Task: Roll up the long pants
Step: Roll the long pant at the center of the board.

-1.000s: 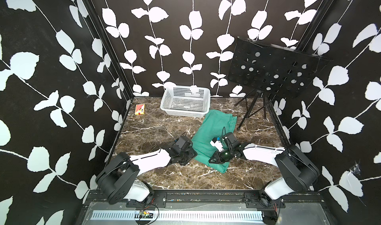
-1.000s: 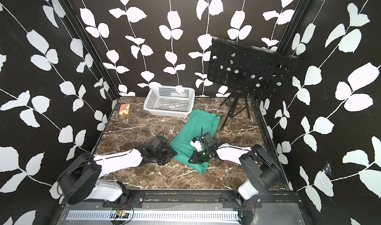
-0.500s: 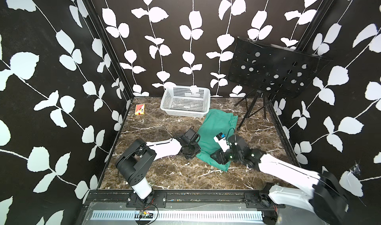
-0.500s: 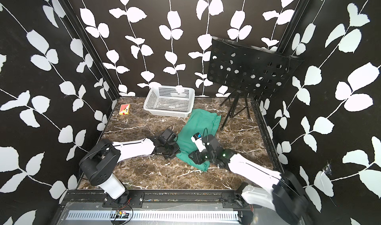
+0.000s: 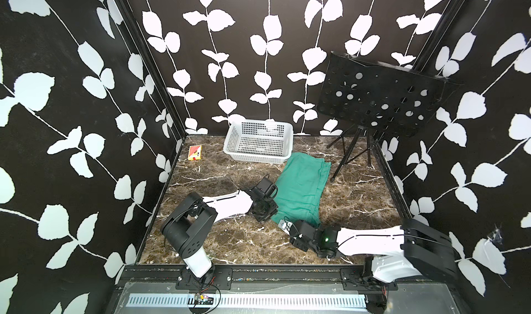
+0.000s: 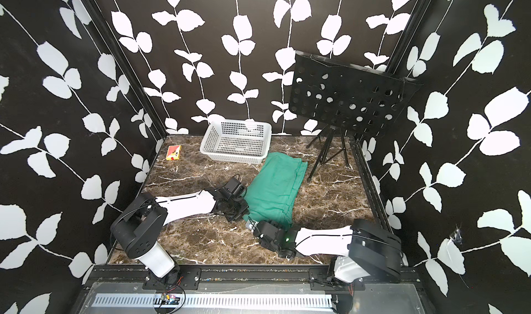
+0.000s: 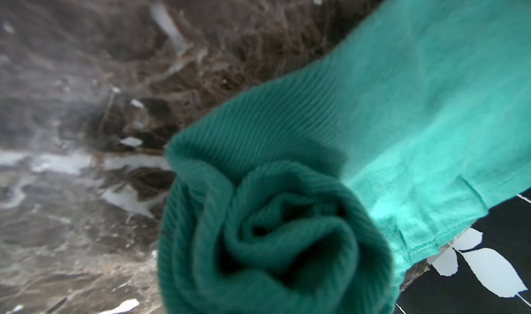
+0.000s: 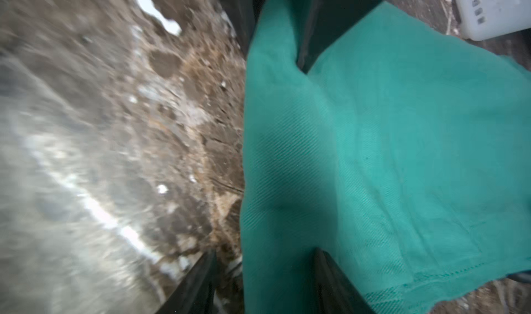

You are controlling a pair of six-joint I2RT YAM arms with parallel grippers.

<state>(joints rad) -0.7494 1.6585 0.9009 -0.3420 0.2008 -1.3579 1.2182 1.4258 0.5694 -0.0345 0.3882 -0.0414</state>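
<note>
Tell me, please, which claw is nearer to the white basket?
Left. The left claw lies beside the long pants' side edge, partway toward the white basket. The right claw is farther off, at the pants' end farthest from the basket.

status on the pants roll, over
Right hand open astride near hem. Left hand at rolled end, grip unclear. Long pants mostly flat. Basket beside far end.

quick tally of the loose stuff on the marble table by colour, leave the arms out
green: 1, long pants
white: 1, basket
red and yellow: 1, card box
black: 1, music stand
total: 4
</note>
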